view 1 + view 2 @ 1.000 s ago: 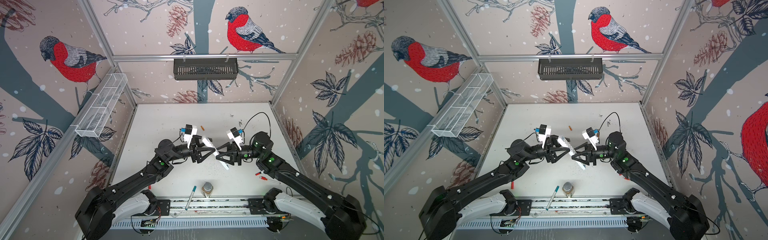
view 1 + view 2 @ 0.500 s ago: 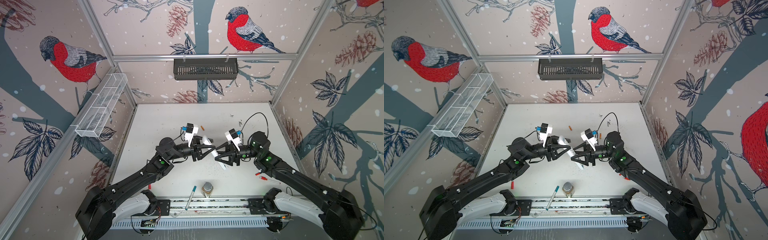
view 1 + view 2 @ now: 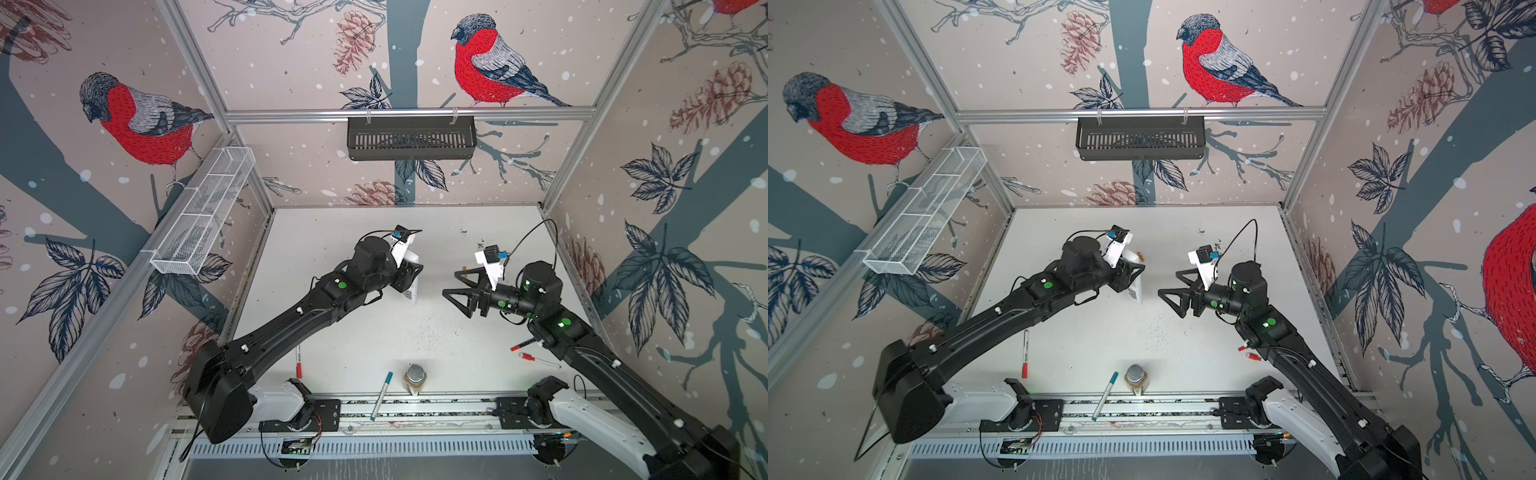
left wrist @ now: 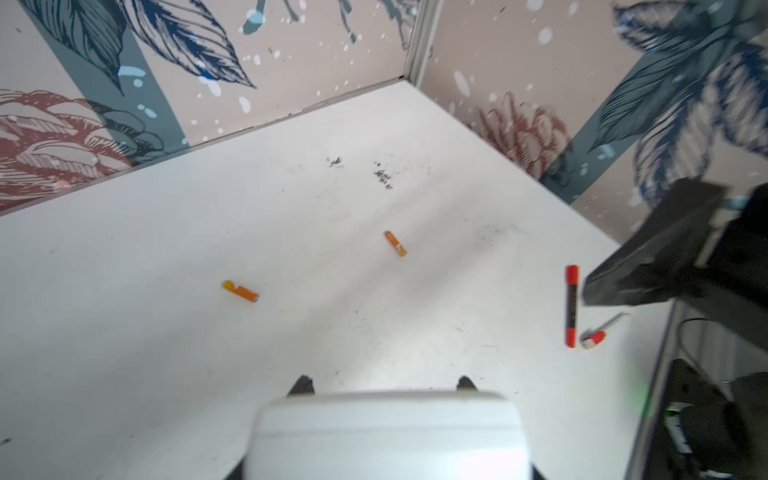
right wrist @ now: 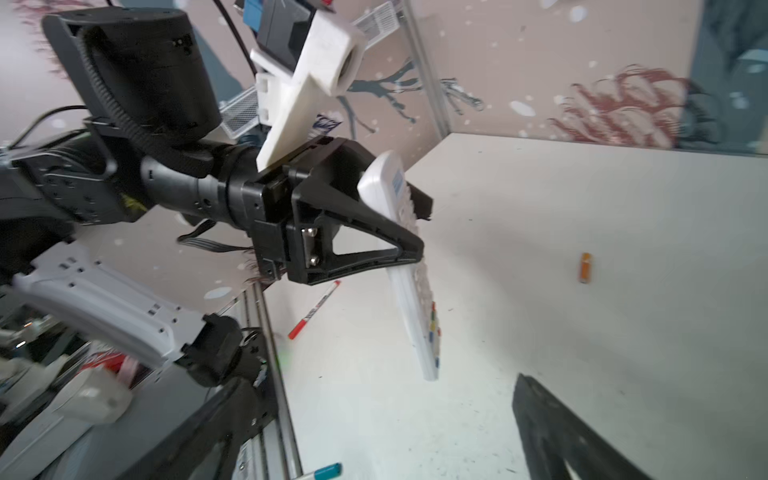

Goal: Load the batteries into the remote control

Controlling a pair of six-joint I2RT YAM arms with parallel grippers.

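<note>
My left gripper (image 3: 411, 277) (image 3: 1135, 277) is shut on the upper part of the remote control (image 3: 412, 286) (image 3: 1136, 291), a slim white bar hanging almost upright above the table. In the right wrist view the remote control (image 5: 417, 291) shows its button side between the black fingers. In the left wrist view its white end (image 4: 382, 432) fills the space between the left gripper's (image 4: 383, 384) tips. My right gripper (image 3: 449, 283) (image 3: 1168, 282) stands open and empty a little to the right. Two orange batteries (image 4: 241, 291) (image 4: 395, 243) lie apart on the table beyond; one battery (image 5: 586, 268) (image 3: 1140, 256) shows elsewhere.
A small jar (image 3: 414, 378) and a teal-capped marker (image 3: 382, 395) lie at the front edge. A red marker (image 3: 298, 361) lies under the left arm, two more (image 3: 536, 359) (image 4: 572, 305) by the right arm. A black basket (image 3: 411, 137) and a wire basket (image 3: 203, 220) hang on the walls.
My right gripper has opened, let go of the remote and drawn back to the right. The left gripper keeps the remote and has pulled it left, now hanging nearly upright.
</note>
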